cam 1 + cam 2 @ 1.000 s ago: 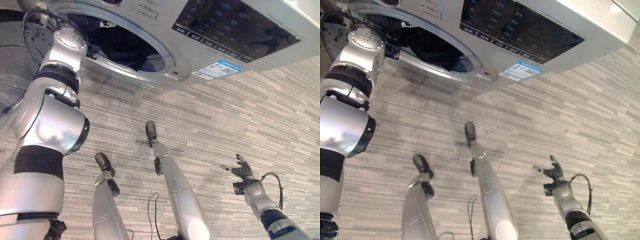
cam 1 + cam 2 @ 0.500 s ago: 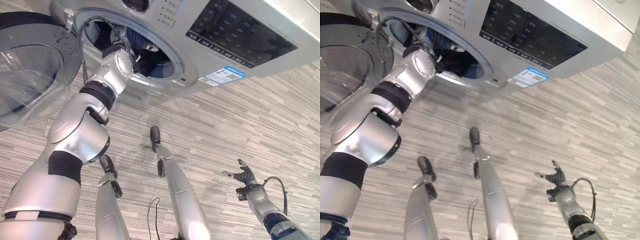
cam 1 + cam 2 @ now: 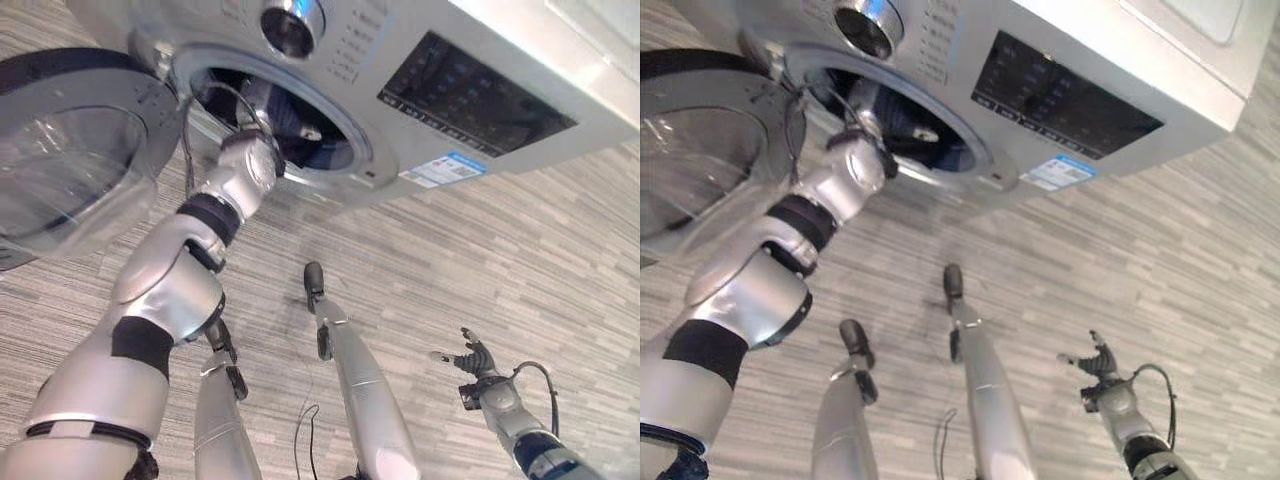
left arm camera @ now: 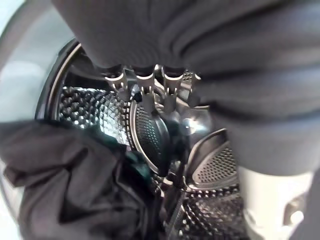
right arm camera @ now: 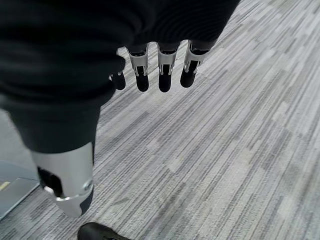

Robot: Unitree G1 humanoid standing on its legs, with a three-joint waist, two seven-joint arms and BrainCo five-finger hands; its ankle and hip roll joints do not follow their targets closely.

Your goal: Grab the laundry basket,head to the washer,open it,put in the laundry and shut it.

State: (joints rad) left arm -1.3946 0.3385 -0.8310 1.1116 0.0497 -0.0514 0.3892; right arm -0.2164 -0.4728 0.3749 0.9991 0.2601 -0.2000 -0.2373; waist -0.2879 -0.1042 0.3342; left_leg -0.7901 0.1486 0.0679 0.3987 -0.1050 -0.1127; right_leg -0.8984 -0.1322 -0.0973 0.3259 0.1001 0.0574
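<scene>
The silver washer stands with its round glass door swung wide to the left. My left arm reaches through the opening. In the left wrist view my left hand is inside the perforated steel drum, fingers relaxed and holding nothing. A heap of dark laundry lies in the drum beside the hand, and dark and bluish cloth shows through the opening. My right hand hangs low over the floor, well right of the washer, with straight, spread fingers.
Grey striped carpet covers the floor around the washer. The open door juts out on the left side of the opening. A dark control panel and a knob sit on the washer's front.
The camera has shifted, showing more of the washer's front. My left arm has gone from the opening's left rim deeper into the drum. The right hand stays low and spread.
</scene>
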